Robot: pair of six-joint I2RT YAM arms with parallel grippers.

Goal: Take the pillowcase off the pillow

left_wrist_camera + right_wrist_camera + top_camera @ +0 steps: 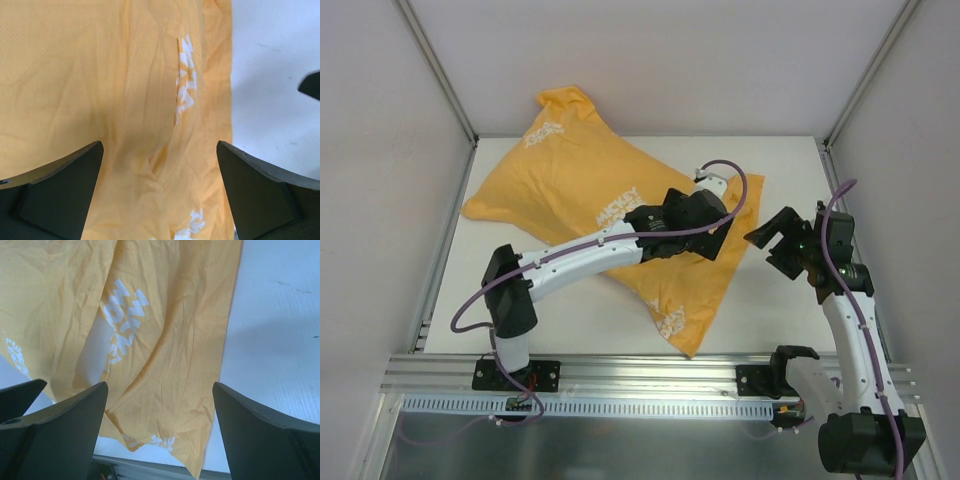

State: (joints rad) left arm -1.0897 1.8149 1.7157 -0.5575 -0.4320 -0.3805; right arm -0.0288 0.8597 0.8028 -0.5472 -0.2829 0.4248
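At the near edge, a ribbed aluminium rail carries the 2 arm bases. Just beyond it lies the flat white table, bare at its near-left and far-right. The orange fabric pillowcase with small white logos runs slantwise across the table, its near corner almost at the rail. The left gripper hangs over the cover's right part, jaws spread wide and holding nothing, wrinkled cloth beneath both fingers. The right gripper stands just beside it at the cover's right edge, also wide and empty, with cloth under 1 finger and bare table under the other. Farther back the cover swells plump, and its far corner rises against the grey back wall. The pillow itself is hidden by the fabric. Grey side panels close in left and right.
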